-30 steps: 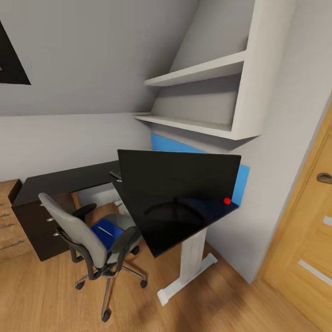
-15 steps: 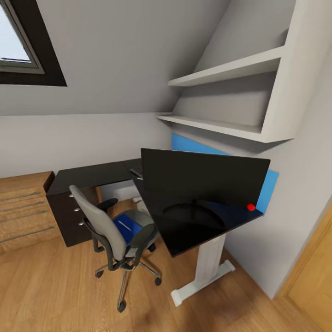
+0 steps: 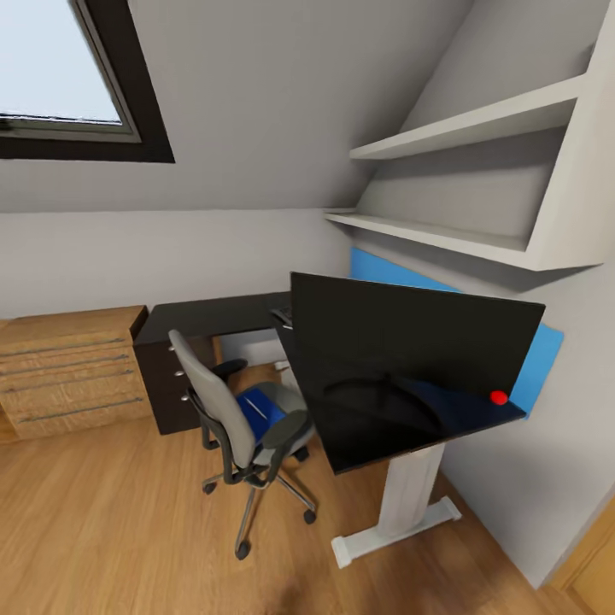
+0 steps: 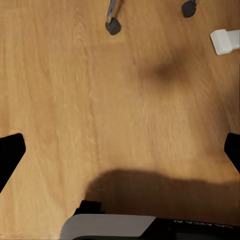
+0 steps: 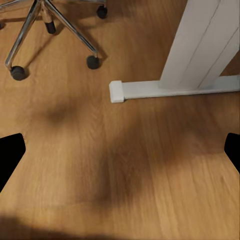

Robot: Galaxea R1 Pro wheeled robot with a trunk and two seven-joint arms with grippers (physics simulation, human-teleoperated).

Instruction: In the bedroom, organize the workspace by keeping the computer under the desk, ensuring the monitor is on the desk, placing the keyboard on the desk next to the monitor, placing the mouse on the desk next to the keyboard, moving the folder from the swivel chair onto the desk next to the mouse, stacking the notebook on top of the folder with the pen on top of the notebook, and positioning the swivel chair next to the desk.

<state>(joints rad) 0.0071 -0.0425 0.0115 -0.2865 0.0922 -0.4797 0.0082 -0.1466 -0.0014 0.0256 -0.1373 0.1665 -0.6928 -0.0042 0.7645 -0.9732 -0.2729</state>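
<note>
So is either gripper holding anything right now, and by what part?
Nothing is held: both wrist views show wide-apart fingertips with only bare wood floor between them.

Swivel chair point(image 3: 243, 427) blocks the desk point(image 3: 213, 314) front (seat side); floor point(image 3: 111, 521) beside the chair is open.

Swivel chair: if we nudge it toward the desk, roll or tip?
The swivel chair will probably roll: its star base sits on castors on smooth wood floor. It may swivel instead of tracking straight. A push high on the backrest could tilt it, shifting the folder on the seat.
</note>
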